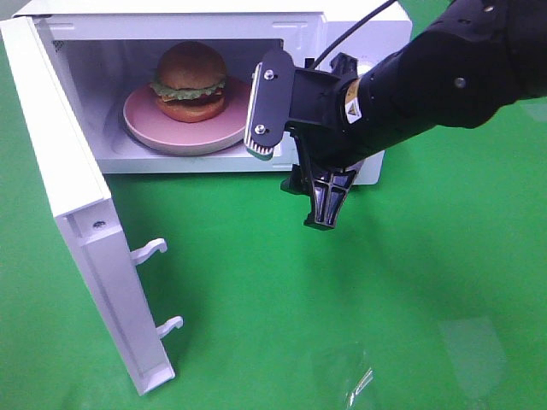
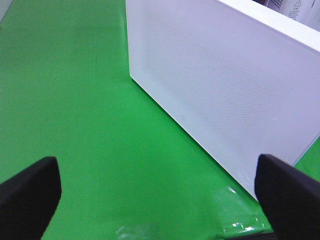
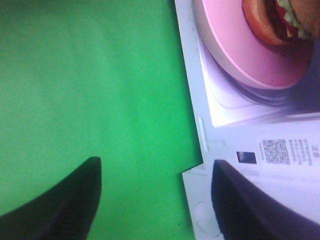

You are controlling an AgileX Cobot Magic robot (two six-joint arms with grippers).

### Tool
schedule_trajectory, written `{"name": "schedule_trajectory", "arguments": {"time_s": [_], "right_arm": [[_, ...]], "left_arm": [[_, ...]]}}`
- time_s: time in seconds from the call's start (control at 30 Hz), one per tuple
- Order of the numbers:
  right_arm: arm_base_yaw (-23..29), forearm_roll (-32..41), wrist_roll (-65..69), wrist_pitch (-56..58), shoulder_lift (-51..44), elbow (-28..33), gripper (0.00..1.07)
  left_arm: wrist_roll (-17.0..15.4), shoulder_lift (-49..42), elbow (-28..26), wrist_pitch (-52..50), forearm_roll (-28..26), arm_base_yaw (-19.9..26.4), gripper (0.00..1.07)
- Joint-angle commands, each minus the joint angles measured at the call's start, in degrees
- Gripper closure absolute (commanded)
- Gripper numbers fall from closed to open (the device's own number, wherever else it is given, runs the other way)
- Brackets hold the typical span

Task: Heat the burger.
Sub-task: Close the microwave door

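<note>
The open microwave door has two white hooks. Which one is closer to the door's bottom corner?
The lower hook, just above the bottom corner of the door. The upper hook sits higher up the same edge.

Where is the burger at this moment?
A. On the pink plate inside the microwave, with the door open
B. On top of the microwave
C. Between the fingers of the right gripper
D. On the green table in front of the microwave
A: the burger sits on the pink plate inside the microwave, and its door stands wide open.
</note>
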Motion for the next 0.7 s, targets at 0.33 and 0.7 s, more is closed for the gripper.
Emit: {"name": "schedule_trajectory", "arguments": {"time_s": [0.33, 0.7], "right_arm": [[0.0, 2.9, 28.0, 1.5, -14.1, 7.8, 0.45], [0.0, 5.9, 42.1, 21.5, -24.5, 8.6, 0.44]], "left_arm": [[0.2, -0.9, 0.0, -0.1, 0.0, -0.3, 0.09], [0.2, -0.9, 0.0, -0.1, 0.0, -0.3, 0.09]]}}
